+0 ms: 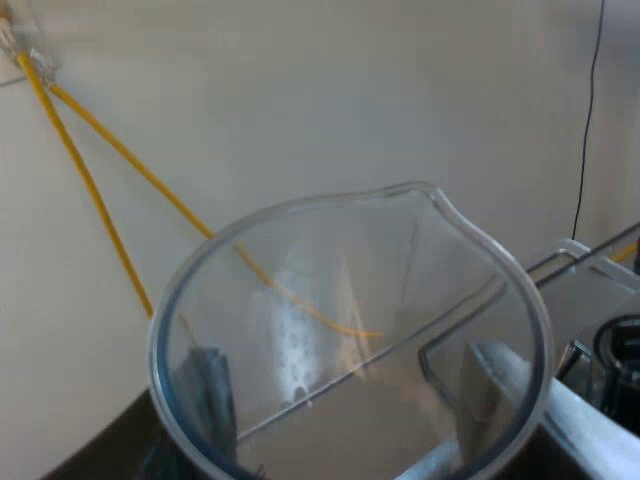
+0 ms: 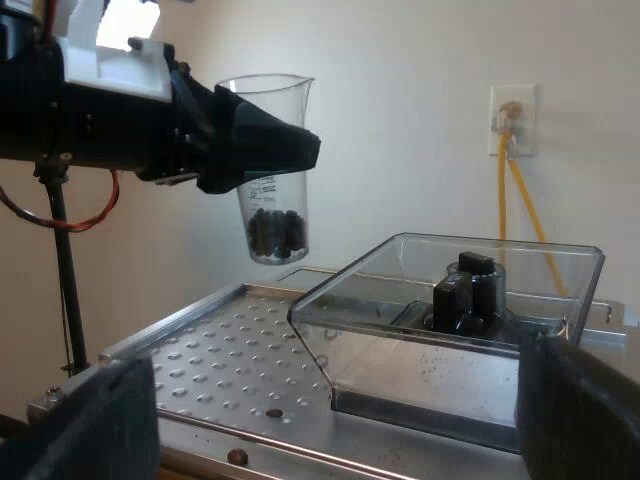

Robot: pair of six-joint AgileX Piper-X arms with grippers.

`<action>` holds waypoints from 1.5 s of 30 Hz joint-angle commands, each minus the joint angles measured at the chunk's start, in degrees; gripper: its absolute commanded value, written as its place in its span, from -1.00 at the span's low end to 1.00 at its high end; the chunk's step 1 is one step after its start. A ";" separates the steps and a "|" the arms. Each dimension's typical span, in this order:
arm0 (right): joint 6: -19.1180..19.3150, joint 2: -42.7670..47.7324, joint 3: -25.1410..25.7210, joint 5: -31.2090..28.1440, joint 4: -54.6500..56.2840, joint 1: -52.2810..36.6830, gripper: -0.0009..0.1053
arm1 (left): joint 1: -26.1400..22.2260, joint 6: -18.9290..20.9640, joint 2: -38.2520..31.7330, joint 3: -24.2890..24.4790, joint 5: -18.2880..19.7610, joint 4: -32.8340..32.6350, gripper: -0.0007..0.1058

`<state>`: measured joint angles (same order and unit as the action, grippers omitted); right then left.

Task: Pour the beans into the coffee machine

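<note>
Our left claw (image 2: 285, 148) is matte black and wedge-shaped, with a white housing (image 2: 110, 60) behind it; our right claw (image 2: 335, 420) has broad dark fingers (image 2: 95, 420).

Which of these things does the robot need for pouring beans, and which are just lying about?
Needed: measuring glass with beans, held by the left gripper; bean hopper on the machine.
Lying about: stray beans on the machine's top; wall socket; yellow cables.

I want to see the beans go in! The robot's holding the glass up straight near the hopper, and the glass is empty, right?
No, the measuring glass is not empty: the right wrist view shows dark beans lying in its bottom. The rest is right: it is held upright, up near the hopper.
</note>
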<state>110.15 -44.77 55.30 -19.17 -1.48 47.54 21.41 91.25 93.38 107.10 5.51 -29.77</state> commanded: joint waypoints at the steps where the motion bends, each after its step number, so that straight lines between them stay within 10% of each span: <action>1: 0.13 0.29 0.19 -0.13 -0.77 0.07 0.50 | 1.50 0.22 0.28 2.64 -0.66 0.84 -0.69; 8: 0.13 0.29 0.19 -0.13 0.33 0.07 0.50 | 3.07 -0.98 2.61 5.61 -1.07 0.84 -0.69; 45: -1.12 0.29 0.19 0.04 3.46 0.07 0.50 | 6.23 -81.97 3.53 5.89 -1.82 3.10 -0.69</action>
<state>108.86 -44.77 55.30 -19.17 2.43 47.54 27.45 12.69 97.05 112.37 3.30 -27.77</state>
